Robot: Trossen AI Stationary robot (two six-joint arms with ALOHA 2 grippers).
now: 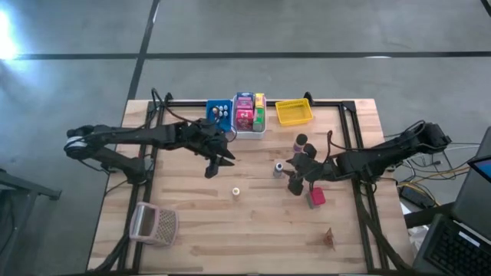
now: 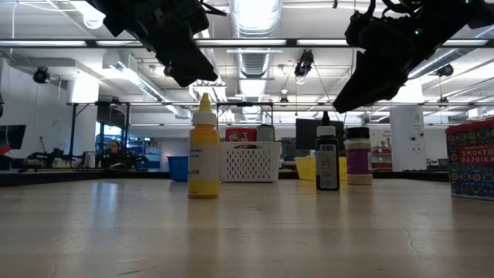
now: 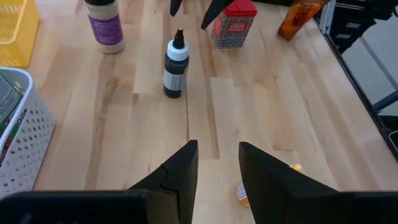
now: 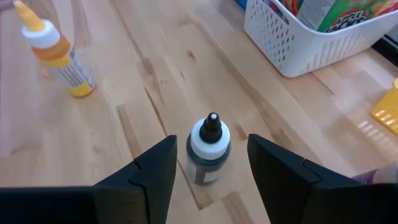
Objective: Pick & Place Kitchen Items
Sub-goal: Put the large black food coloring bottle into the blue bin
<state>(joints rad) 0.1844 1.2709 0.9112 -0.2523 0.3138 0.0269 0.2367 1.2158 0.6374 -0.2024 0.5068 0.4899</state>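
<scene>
My right gripper hangs open above a small dark bottle with a white collar, one finger on either side of it and clear of it; the low view shows the bottle standing upright on its base below the fingertips. My left gripper is open and empty, over the table's middle, above a yellow squeeze bottle that stands upright. A purple-labelled jar and a red box stand on the table's right half.
Along the far edge stand a blue bin, a white bin filled with boxes, and a yellow bin. A pinkish mesh basket lies near the left front corner. An orange item lies front right.
</scene>
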